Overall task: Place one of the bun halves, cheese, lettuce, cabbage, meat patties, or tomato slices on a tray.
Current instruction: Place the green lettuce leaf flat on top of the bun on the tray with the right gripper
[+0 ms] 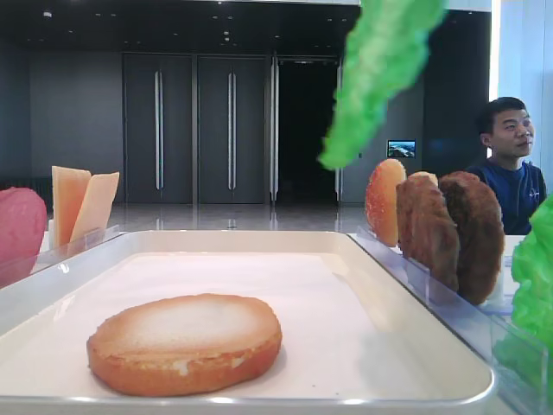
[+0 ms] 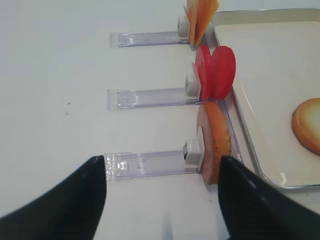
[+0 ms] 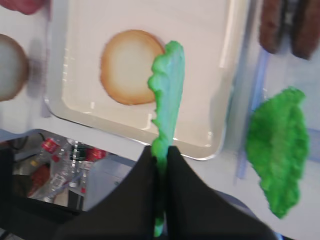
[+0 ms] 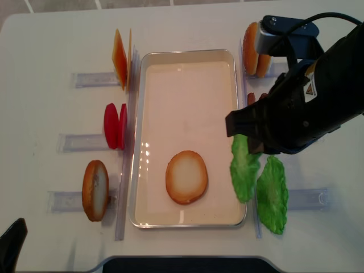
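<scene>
Bright green lettuce, golden-brown bun half, off-white tray, red tomato slices.

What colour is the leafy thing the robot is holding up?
Bright green. The lettuce with its ruffled edge shows best in the right wrist view, pinched in the right gripper.

A white tabletop carries a large off-white rectangular tray; clear plastic racks flank the tray, and a green ruffled leaf lies just right of it.

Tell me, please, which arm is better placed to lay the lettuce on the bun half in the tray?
The right arm. Its claw is shut on the lettuce leaf, hanging at the tray edge near the bun half. The left claw is open and empty, beside the left racks.
</scene>
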`<state>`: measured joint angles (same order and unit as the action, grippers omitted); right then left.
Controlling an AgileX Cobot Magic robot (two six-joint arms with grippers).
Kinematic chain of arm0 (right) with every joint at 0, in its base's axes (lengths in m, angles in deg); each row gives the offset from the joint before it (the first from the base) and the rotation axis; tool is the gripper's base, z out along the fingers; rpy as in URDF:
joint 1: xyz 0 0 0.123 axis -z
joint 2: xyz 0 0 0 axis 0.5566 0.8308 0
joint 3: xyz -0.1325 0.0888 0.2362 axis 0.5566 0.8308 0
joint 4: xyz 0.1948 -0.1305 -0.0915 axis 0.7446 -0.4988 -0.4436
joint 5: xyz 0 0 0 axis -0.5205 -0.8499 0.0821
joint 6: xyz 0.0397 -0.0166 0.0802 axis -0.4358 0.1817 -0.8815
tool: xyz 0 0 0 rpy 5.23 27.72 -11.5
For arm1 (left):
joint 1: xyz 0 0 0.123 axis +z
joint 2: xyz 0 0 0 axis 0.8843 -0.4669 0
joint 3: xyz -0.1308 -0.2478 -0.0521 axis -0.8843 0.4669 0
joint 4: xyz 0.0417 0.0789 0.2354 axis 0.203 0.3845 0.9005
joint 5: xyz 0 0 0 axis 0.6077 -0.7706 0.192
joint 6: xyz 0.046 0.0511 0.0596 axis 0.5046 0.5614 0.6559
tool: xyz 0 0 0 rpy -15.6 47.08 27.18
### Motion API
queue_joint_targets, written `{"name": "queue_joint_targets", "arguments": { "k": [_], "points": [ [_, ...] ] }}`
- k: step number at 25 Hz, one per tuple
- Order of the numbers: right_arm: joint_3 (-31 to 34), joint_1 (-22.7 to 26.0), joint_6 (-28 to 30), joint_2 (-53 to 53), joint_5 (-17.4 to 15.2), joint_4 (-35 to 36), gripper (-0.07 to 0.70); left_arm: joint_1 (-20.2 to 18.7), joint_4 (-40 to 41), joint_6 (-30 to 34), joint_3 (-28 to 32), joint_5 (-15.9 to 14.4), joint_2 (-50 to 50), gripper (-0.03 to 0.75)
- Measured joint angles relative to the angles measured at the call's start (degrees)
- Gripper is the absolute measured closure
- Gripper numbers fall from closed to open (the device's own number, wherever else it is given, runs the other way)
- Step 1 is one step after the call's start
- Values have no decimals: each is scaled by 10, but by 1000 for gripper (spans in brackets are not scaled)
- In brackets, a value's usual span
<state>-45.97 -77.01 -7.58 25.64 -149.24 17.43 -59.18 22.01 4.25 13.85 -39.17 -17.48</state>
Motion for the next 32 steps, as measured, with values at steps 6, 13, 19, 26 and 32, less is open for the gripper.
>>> {"name": "queue_joint_targets", "arguments": {
  "k": [6, 13, 19, 26, 32],
  "points": [
    [0, -42, 0, 5, 106, 42, 604, 0, 0, 0, 0, 0, 0, 181],
    [2, -61, 34, 51, 182, 107, 604, 0, 0, 0, 0, 0, 0, 181],
    [2, -62, 101, 104, 221, 183, 604, 0, 0, 0, 0, 0, 0, 181],
    [3, -62, 133, 151, 246, 211, 604, 0, 0, 0, 0, 0, 0, 181],
    [4, -62, 147, 182, 260, 224, 604, 0, 0, 0, 0, 0, 0, 181]
  ]
}}
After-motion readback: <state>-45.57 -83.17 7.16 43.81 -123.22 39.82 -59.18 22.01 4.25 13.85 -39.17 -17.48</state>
